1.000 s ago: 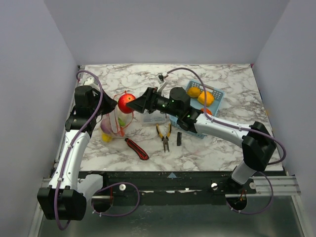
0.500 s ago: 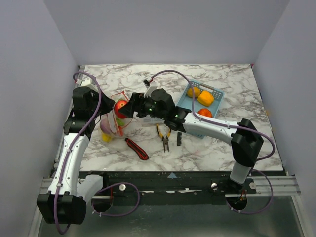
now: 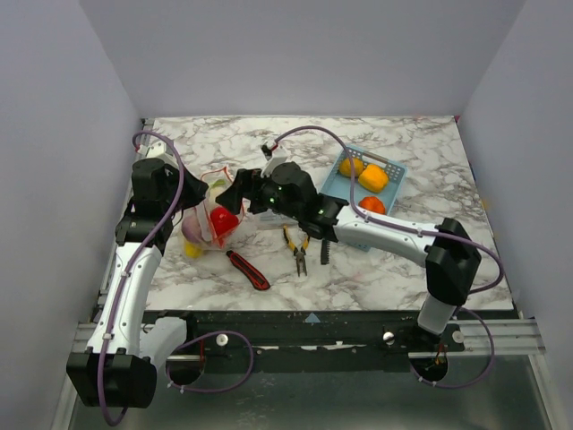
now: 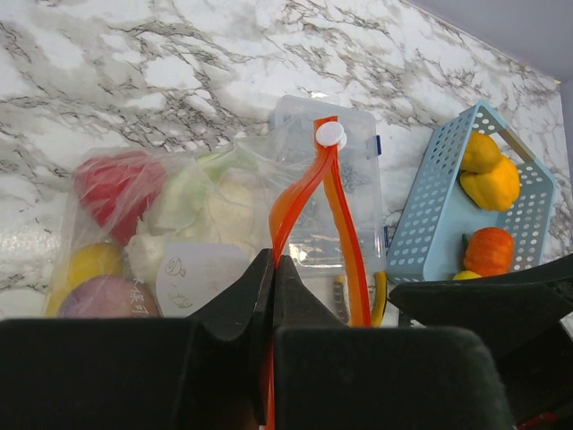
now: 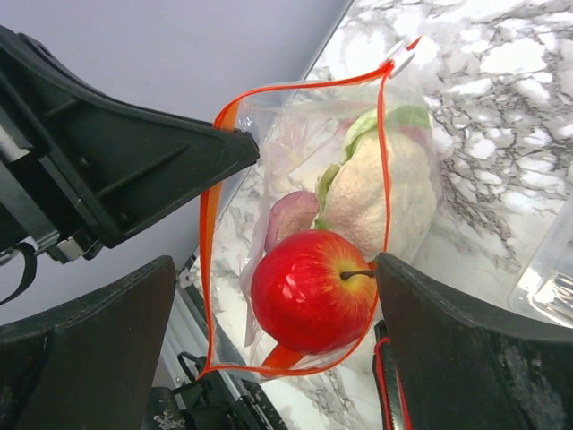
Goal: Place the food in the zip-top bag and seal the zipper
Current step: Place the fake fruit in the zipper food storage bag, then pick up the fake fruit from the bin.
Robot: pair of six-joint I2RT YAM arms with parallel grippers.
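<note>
The clear zip-top bag (image 3: 208, 215) stands open at the left of the table, its red-orange zipper (image 5: 209, 235) spread wide. My left gripper (image 3: 190, 199) is shut on the zipper strip (image 4: 273, 269) at the bag's mouth and holds it up. A red apple (image 5: 312, 291) lies inside the mouth, on top of a white cauliflower (image 5: 385, 193) and a purple piece. Red, yellow and purple food (image 4: 94, 264) shows through the bag's wall. My right gripper (image 5: 273, 269) is open and empty just above the apple, its fingers either side of the mouth (image 3: 226, 193).
A light blue basket (image 3: 391, 168) at the back right holds yellow and orange food. A rigid clear box (image 3: 273, 215) lies beside the bag. Yellow-handled pliers (image 3: 298, 246) and a red-and-black utility knife (image 3: 248, 269) lie near the front. The left wall is close to the bag.
My right gripper carried the red apple left to the bag's mouth and let it go. The apple now sits lower, inside the bag. My left gripper still holds the zipper.
</note>
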